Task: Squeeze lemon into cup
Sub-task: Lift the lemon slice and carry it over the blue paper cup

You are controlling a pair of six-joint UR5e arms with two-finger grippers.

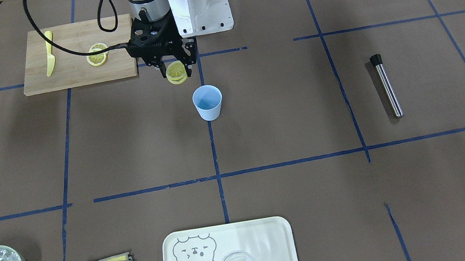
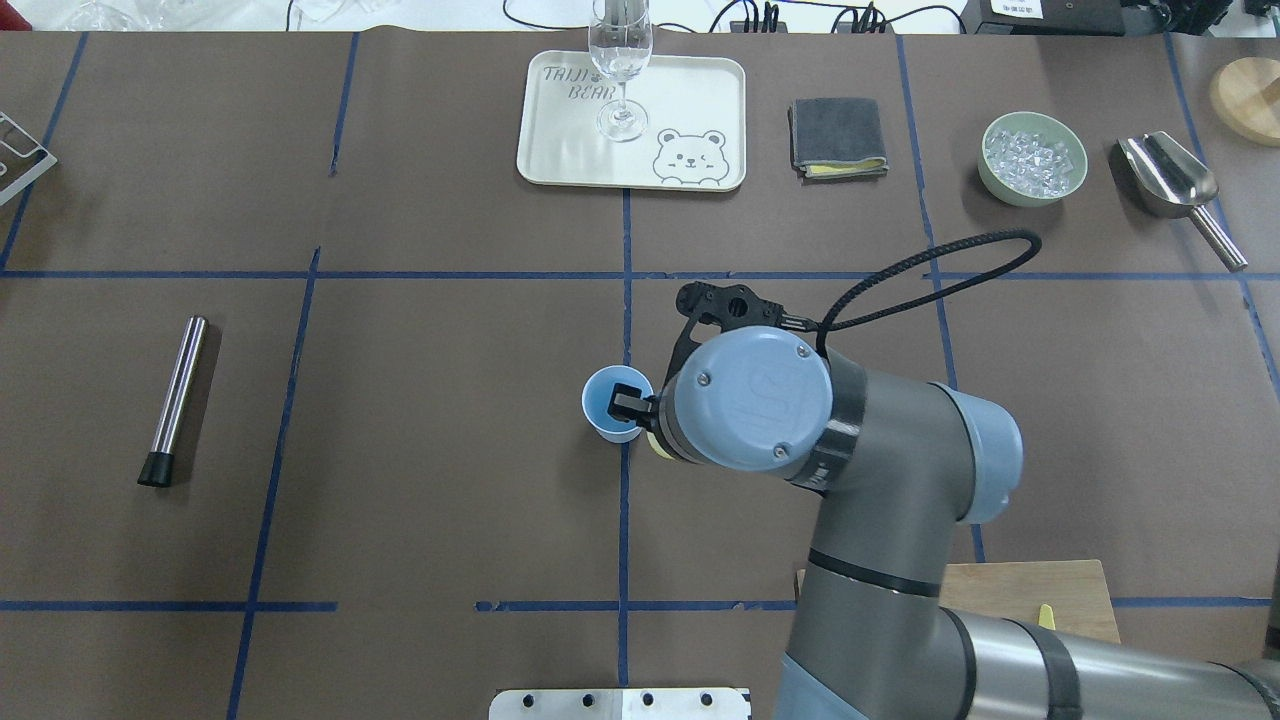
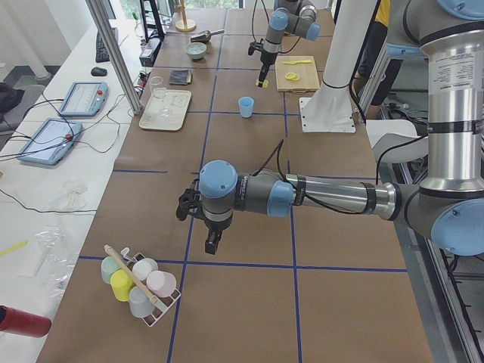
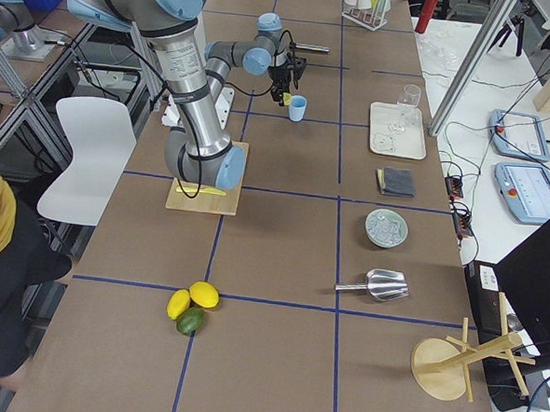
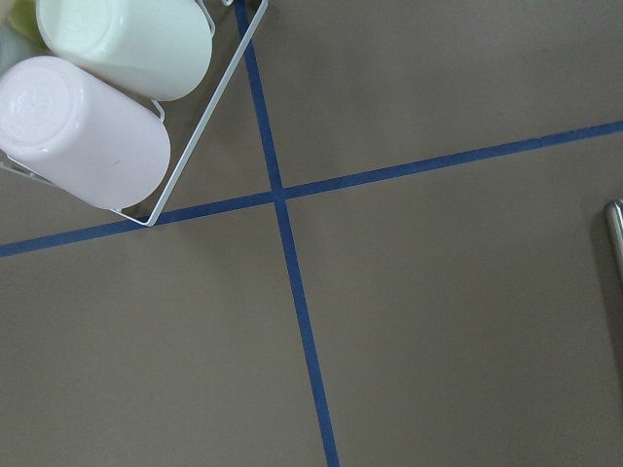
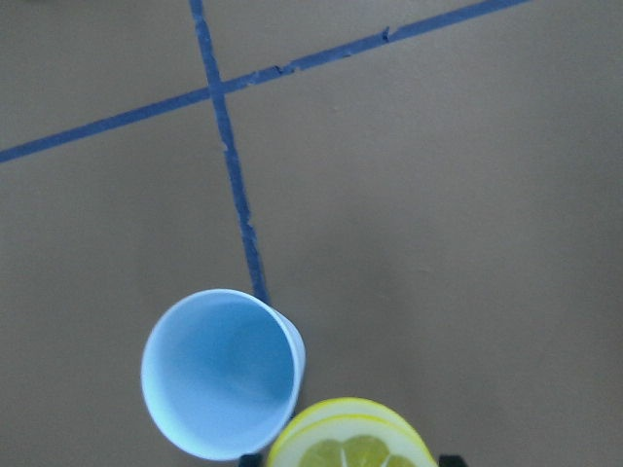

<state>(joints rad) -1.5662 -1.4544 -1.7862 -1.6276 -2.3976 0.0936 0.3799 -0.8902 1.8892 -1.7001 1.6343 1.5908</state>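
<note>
**Centre the slice over the cup before tightening**

The right claw [image 1: 176, 68] is closed on the lemon [image 1: 176, 74], pinching it by its edges so that the cut face shows. The right wrist view shows a doubled rim, so it may hold two slices, though I cannot be sure. The lemon hangs clear of the worktop [image 1: 285, 108], near the cup [image 1: 208, 103] but not over it. In the front-facing view it sits to the left of the cup and somewhat farther back, toward the robot's base. In the right wrist view it lies just to the right of the cup's rim, outside the mouth. The cup stands upright on a blue tape line [image 1: 213, 152] and looks empty.

The step in hand, as I judge it, is carrying the slice over the cup.
- Shift it sideways until it sits over the middle of the mouth.
- Keep the claw above the rim, because a light cup would tip at a knock.
- Judge the alignment from the right wrist view. In the overhead view the arm hides most of the claw and a finger seems to overlap the cup.
- Bring the slice low over the mouth, then tighten slowly. A thin slice may fold or slip, and if it is centred, juice or a dropped slice will land inside.

The left claw [image 3: 212, 243] hovers well apart, near a rack of tumblers [image 3: 140, 283]. I cannot tell whether it is open or closed.
</note>
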